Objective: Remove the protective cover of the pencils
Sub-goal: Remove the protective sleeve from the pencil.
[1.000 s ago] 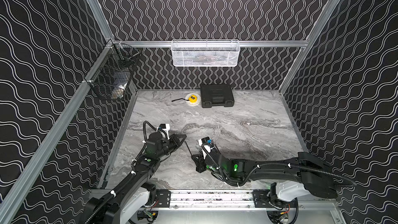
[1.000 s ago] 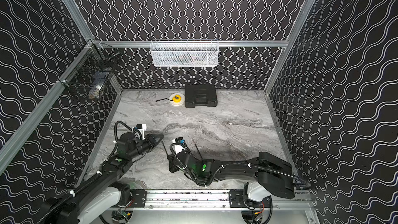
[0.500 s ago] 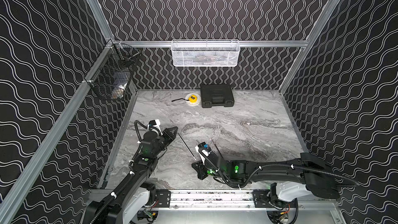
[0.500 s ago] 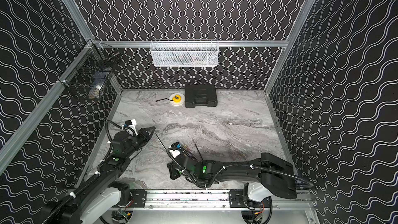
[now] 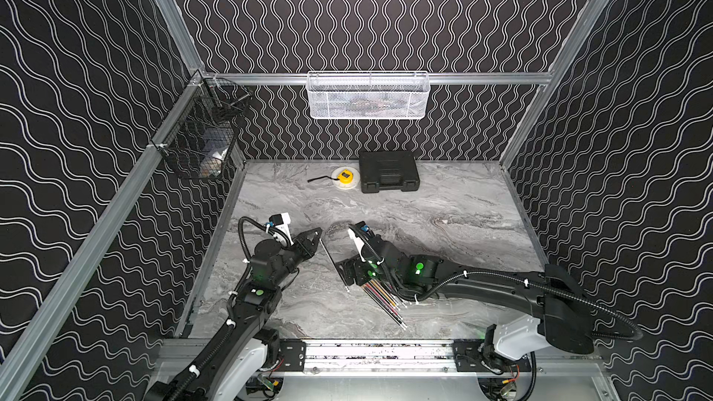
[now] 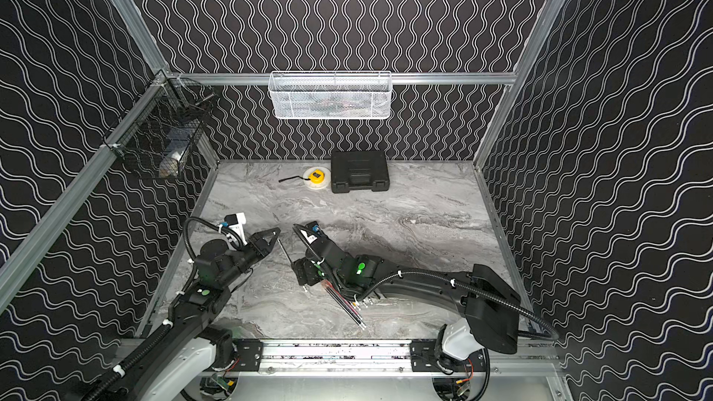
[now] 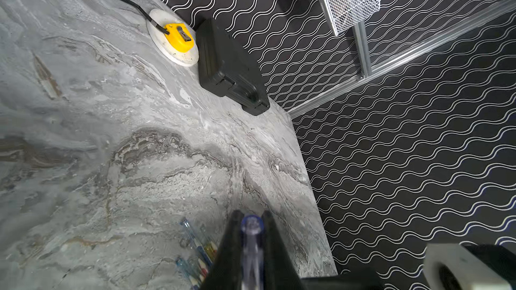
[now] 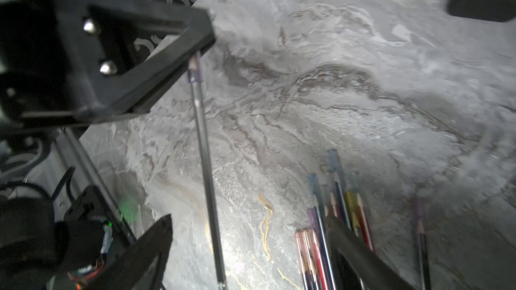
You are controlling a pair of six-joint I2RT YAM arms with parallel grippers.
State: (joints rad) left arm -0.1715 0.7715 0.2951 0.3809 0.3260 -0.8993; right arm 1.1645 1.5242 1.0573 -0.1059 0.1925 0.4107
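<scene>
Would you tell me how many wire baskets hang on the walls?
2: the white mesh basket on the back wall's rail; the black wire basket on the wall at the robot's left.

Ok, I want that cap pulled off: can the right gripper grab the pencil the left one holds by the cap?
Probably yes. The right gripper stands open and the pencil runs between its fingers, so closing should catch it. The left gripper is shut on the cap.
</scene>
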